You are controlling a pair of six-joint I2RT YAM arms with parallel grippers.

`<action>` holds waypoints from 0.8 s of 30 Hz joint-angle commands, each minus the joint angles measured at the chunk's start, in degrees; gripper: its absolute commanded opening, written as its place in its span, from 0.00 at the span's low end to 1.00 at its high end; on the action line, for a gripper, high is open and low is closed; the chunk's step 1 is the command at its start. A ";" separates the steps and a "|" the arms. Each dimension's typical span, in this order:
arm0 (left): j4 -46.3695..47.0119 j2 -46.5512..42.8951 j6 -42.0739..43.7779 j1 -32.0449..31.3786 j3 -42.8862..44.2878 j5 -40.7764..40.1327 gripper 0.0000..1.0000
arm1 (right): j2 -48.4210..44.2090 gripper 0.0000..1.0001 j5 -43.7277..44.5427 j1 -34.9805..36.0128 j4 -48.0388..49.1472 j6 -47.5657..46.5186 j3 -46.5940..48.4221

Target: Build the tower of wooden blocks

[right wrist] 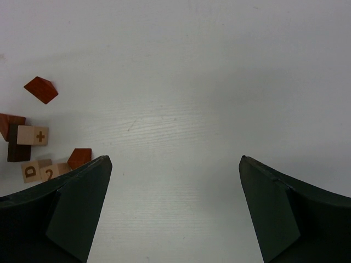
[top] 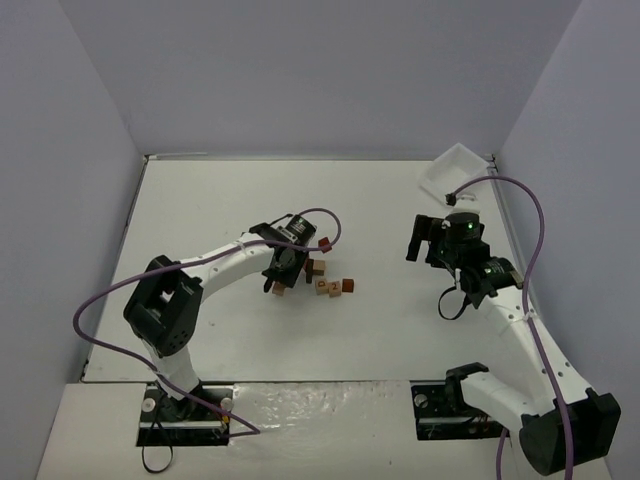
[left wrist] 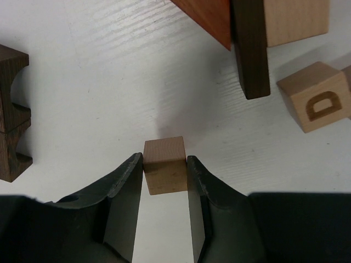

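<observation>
Reaching over the white table (top: pixel 400 330), the left arm (top: pixel 225 260) is stretched low toward the centre and the left gripper (top: pixel 279 283) is clamped on a pale cube (left wrist: pixel 164 164) just beside the wood blocks (top: pixel 330 285); the right gripper (right wrist: pixel 175 181) is held spread wide, well apart from them

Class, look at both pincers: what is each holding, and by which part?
The left pincer grips a plain pale cube by two opposite side faces. The right pincer is open, holding nothing.
</observation>
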 commanded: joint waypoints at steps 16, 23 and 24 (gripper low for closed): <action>6.96 -3.99 0.77 2.09 -0.53 0.71 0.57 | 23.19 0.94 -2.19 12.24 9.28 4.10 3.92; 5.76 -9.77 -2.97 3.26 -0.58 0.20 0.63 | 33.43 0.84 -5.42 15.26 15.07 -2.40 10.14; 5.34 -11.14 -3.74 3.62 -0.74 -0.17 0.63 | 34.99 0.83 -6.41 15.55 15.68 -3.89 11.34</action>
